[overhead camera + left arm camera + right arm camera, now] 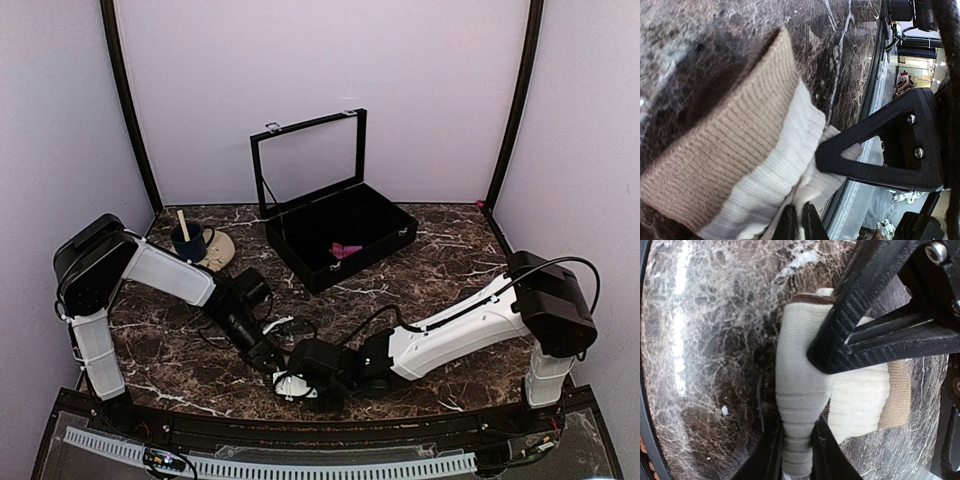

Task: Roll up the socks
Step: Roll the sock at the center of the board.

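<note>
The cream-beige sock (740,150) lies near the table's front edge, with its tan cuff (896,390) spread flat on the marble. My left gripper (800,225) is shut on a fold of its white fabric. My right gripper (795,450) is shut on the sock's bunched white end (800,390), which is squeezed narrow between the fingers. In the top view both grippers meet low in the middle, the left gripper (272,362) beside the right gripper (300,374), and they largely hide the sock (290,385). The magenta-pink sock (346,250) lies inside the black case (330,275).
The case stands open at the back centre with its glass lid (310,160) raised. A beige saucer (220,250) with a dark blue cup (188,240) sits at the back left. The table's front rail (860,150) runs right next to the sock.
</note>
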`<state>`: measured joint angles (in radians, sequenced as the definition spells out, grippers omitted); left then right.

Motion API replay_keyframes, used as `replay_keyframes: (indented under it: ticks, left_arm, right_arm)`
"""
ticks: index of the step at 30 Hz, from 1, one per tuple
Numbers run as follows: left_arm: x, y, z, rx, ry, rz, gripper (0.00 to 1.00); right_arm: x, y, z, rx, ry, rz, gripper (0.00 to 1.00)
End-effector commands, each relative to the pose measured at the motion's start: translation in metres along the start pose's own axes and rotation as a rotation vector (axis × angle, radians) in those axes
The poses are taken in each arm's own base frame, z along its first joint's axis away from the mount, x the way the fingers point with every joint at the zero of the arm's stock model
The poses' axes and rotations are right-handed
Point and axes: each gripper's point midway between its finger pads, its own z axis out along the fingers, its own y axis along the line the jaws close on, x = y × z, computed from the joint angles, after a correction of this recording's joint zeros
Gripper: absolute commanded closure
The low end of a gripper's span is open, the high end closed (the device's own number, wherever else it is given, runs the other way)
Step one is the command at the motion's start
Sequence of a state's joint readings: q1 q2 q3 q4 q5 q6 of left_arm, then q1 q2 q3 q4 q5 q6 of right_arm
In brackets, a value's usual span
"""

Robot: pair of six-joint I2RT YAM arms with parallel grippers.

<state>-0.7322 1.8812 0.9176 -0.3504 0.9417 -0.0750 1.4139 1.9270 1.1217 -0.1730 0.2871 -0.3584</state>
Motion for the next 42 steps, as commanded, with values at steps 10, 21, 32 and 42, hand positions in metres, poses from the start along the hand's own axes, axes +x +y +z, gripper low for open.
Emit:
replay_keyframes:
  ticks: [10,21,32,42]
  left_arm:
    - [-0.019,0.007,-0.026,-0.099,-0.146,0.007,0.75]
    - [-0.026,0.0,-0.047,-0.147,-0.342,0.057,0.64]
    - [-0.019,-0.002,-0.069,-0.315,-0.539,0.131,0.64]
    - [-0.012,-0.01,-0.058,-0.507,-0.551,0.265,0.64]
  right_arm:
    - [0.025,0.024,-0.004,-0.218,0.082,0.244,0.95]
    - [0.024,0.024,-0.011,-0.409,0.07,0.431,0.96]
    - [0.03,0.02,-0.012,-0.645,0.062,0.583,0.96]
    - [0.041,0.013,-0.009,-0.844,0.088,0.685,0.95]
